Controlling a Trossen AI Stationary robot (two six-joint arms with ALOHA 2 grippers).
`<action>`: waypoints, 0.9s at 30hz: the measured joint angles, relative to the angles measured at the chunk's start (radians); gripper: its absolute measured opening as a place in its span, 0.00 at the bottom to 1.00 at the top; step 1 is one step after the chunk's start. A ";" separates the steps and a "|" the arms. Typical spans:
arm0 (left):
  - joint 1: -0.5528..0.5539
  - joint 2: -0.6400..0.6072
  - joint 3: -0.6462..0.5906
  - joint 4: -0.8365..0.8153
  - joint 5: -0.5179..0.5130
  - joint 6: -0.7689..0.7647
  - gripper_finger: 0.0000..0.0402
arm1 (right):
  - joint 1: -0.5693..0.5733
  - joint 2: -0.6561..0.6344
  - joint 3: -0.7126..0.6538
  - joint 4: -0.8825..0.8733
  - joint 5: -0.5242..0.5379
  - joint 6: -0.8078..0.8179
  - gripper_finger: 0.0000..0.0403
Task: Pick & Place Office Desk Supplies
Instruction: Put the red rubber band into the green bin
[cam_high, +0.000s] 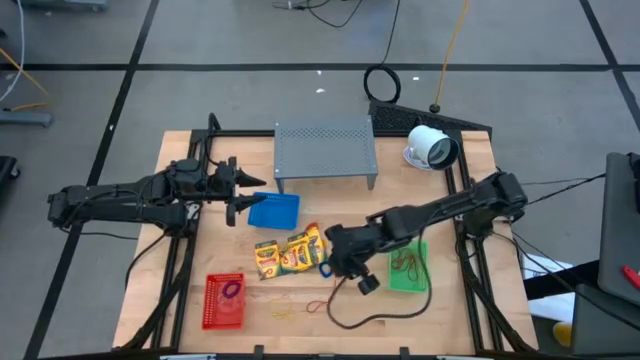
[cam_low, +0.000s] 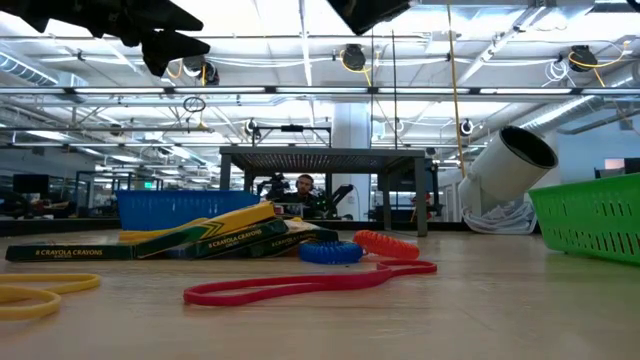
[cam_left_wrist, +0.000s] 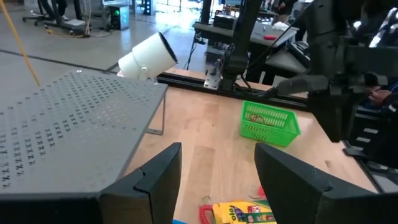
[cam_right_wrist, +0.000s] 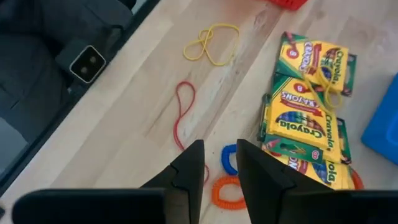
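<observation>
Yellow crayon packs (cam_high: 290, 252) (cam_right_wrist: 305, 118) lie flat at the table's middle. Beside them lie a blue coil band (cam_right_wrist: 229, 158) and an orange coil band (cam_right_wrist: 227, 194). A red band (cam_right_wrist: 180, 115) and a yellow band (cam_right_wrist: 211, 43) lie nearer the front edge. The red basket (cam_high: 224, 300) has a purple band in it, the green basket (cam_high: 408, 268) has dark bands in it, and a blue basket (cam_high: 275, 210) stands left of centre. My right gripper (cam_right_wrist: 219, 165) hovers slanting down over the coil bands, open by a narrow gap, holding nothing. My left gripper (cam_left_wrist: 217, 180) waits open above the blue basket's left end.
The grey perforated stand (cam_high: 325, 150) stands at the table's far middle. A white round device (cam_high: 432, 147) lies at the far right. A dark cable (cam_high: 370, 318) loops over the wood near the front edge. Black frame rails run along both sides.
</observation>
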 joint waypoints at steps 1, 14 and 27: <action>0.000 0.000 0.000 0.001 0.000 0.000 0.53 | 0.004 0.023 0.033 -0.017 0.000 0.001 0.20; 0.000 0.000 0.000 0.001 0.001 0.001 0.53 | 0.106 0.337 0.479 -0.385 0.134 -0.166 0.20; 0.000 0.000 0.000 0.001 0.001 0.002 0.53 | 0.179 0.442 0.506 -0.409 0.131 -0.102 0.20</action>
